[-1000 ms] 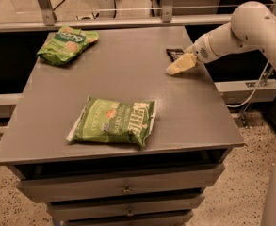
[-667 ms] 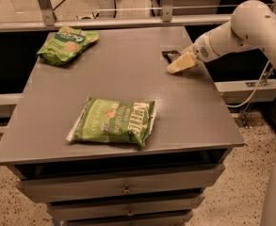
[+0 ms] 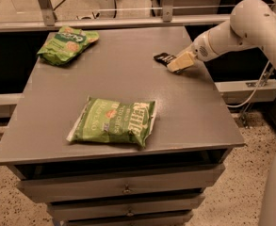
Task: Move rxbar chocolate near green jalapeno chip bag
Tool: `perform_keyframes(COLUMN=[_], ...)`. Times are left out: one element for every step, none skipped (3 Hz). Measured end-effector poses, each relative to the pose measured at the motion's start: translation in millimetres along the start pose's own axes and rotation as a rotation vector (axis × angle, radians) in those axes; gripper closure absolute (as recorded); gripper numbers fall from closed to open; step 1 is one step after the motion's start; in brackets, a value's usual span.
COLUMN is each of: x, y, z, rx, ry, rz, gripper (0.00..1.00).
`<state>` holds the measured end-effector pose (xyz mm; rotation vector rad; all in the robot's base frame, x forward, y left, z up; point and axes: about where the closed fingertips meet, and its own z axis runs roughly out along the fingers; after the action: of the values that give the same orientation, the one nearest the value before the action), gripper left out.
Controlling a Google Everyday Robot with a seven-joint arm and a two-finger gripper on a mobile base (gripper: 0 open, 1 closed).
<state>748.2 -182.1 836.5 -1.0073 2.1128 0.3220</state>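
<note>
As jaws touch rxbar chocolate [image 3: 163,58] far-R, green jalapeno chip bag [image 3: 113,122] lies front-ctr

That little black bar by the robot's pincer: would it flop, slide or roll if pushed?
The rxbar chocolate lies flat and thin on the table, so it probably slides rather than rolls. Small beside the green jalapeno chip bag, it is likely light. The pincer sits at one end of it.

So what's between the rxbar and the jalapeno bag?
Camera view shows only bare tabletop from rxbar chocolate to green jalapeno chip bag; gripper at the bar.
</note>
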Motion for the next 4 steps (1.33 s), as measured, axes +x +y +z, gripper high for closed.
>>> perform_keyframes(x=[0, -37, -109, -116], y=[0, 26, 79, 85], z=[0, -12, -55, -57], rx=[0.0, -0.062, -0.122, -0.124], ry=[0.0, -0.054, -0.16, -0.171], rz=[0.0, -0.093, -0.314, -0.352], gripper=[1.0, 1.0, 1.0, 1.0])
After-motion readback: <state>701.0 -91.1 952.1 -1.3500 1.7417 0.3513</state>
